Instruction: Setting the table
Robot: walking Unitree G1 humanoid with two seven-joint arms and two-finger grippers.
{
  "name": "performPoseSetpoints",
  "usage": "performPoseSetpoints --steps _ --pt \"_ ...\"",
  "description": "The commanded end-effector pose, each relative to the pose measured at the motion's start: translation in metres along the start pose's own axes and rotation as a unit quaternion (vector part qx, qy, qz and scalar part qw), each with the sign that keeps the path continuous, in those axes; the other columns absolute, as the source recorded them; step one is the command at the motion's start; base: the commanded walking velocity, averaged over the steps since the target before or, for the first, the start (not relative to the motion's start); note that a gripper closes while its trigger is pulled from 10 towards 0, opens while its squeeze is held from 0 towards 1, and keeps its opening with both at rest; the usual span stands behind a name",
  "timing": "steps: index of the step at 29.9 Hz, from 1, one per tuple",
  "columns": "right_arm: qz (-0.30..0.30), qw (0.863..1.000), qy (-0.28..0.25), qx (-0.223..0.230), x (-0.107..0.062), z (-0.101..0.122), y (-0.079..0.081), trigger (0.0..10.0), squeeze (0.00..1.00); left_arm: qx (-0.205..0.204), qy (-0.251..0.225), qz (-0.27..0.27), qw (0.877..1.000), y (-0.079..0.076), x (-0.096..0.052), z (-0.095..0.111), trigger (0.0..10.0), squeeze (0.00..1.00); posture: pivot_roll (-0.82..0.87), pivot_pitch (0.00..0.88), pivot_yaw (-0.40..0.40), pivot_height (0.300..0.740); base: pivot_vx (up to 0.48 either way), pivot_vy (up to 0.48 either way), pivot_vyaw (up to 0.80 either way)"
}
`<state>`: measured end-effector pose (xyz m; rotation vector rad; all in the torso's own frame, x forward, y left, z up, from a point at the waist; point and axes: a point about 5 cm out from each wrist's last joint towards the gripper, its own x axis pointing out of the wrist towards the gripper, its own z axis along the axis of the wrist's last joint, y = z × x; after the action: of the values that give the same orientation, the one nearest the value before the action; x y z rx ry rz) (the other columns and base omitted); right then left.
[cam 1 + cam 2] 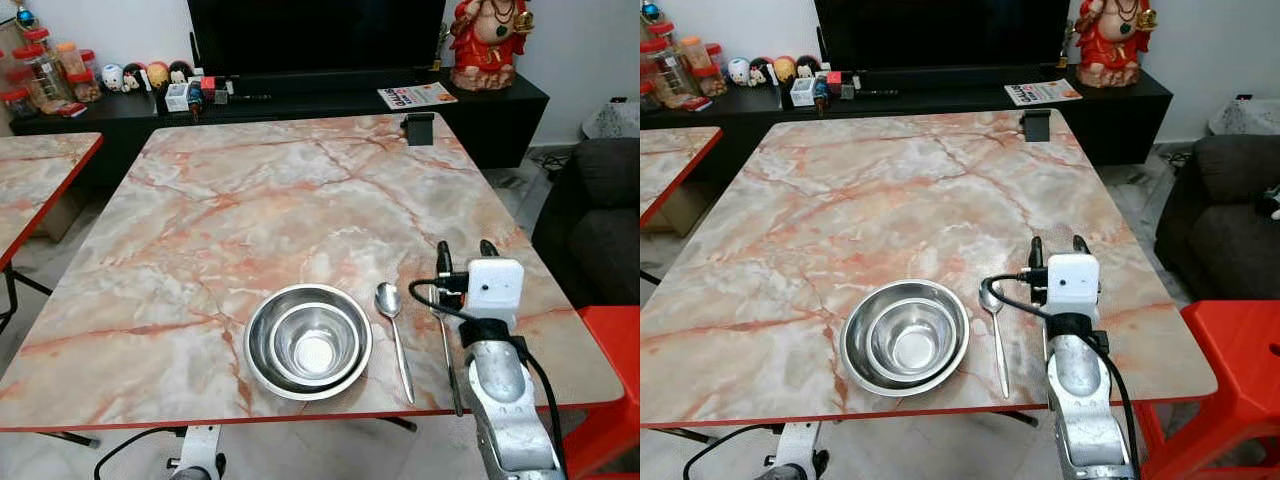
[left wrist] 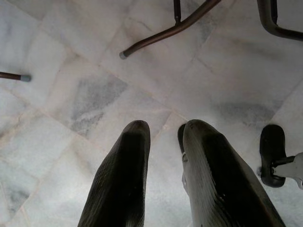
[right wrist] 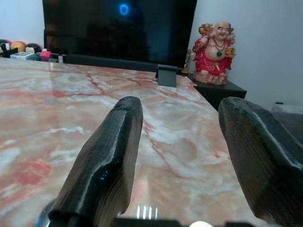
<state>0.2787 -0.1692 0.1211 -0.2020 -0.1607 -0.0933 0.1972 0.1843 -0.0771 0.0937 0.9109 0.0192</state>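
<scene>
marble table across most of the frame, red along its edge, black tv unit behind at the top. second table of the same marble at the left edge. dark sofa at right, red stool in the lower right corner. along the unit: jars at upper left, a row of small figurines, small boxes, a magazine, and a red statue at upper right. one small black stand at the far edge of the table, top centre-right.

two steel bowls, nested one inside the other, low in the frame near the front edge. one spoon just right of the bowls, handle toward the front edge. one fork right of the spoon, roughly parallel to it, partly hidden under the arm and its cable; tines seen in the right wrist view below the fingers.

right gripper at centre right of the frame, above the table, fingers spread apart with nothing between them. fork directly under it and a little left; spoon next to the left; bowls further left again. open marble ahead of it, the stand and statue far beyond.

left gripper hanging low below the table edge, pointed at pale floor tiles, fingers nearly together with a narrow gap and nothing held. table legs and a black foot nearby on the floor.
</scene>
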Motion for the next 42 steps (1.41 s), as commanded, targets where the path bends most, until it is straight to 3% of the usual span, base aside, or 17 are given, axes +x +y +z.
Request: performPoseSetpoints --steps 1,9,33,42 --pt "0.004 1.0 -0.001 -0.006 -0.001 -0.003 0.002 10.0 0.0 -0.001 0.0 0.004 1.0 0.001 0.0 0.001 10.0 0.0 -0.12 0.0 0.046 0.725 0.0 0.0 0.0" --pt "-0.006 1.0 -0.001 -0.002 -0.003 -0.009 0.0 10.0 0.0 -0.013 0.001 0.008 1.0 0.001 0.0 0.0 10.0 0.0 -0.1 0.0 0.034 0.725 0.0 0.18 0.0" --pt "-0.016 0.998 -0.053 -0.004 -0.002 0.003 0.003 10.0 0.0 -0.014 0.004 0.005 1.0 -0.001 -0.001 -0.003 10.0 0.0 -0.11 0.0 0.031 0.725 0.0 0.362 0.0" --pt "-0.017 0.998 -0.064 -0.006 -0.001 0.007 0.003 10.0 0.0 -0.014 0.007 0.006 1.0 -0.001 -0.001 -0.006 10.0 0.0 -0.11 0.0 0.029 0.725 0.0 0.04 0.0"
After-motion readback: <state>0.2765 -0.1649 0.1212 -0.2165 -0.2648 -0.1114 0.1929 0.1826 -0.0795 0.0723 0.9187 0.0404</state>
